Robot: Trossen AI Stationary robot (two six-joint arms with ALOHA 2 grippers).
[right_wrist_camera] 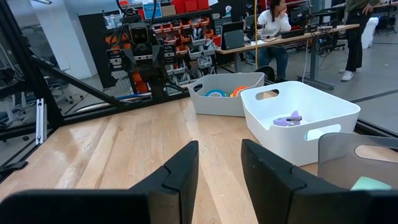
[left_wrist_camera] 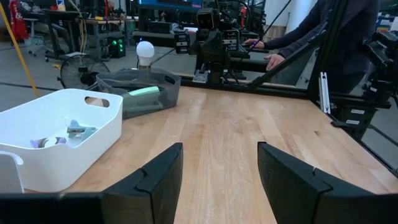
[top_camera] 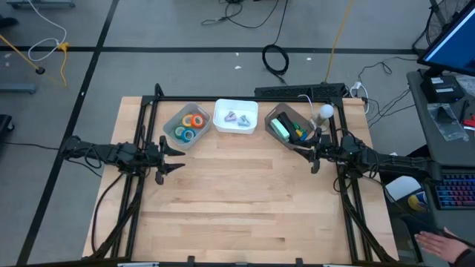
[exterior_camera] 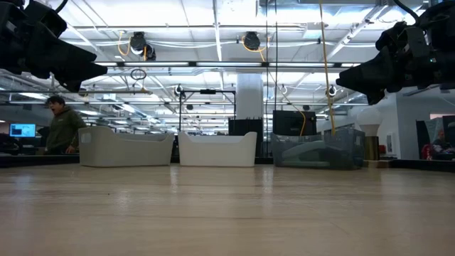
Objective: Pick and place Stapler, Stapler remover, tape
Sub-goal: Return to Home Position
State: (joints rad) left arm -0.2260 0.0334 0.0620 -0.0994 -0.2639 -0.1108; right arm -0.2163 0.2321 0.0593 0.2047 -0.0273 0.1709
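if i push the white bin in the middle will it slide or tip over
Probably slides: the white bin sits low and wide on the smooth wooden table. Likely light, since it looks like thin plastic holding only two small pieces, one purple and one teal. The left gripper and right gripper hover open at the table's sides.

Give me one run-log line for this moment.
left claw: open, empty, over table | right claw: open, empty, beside dark bin | tape rolls: in gray bin
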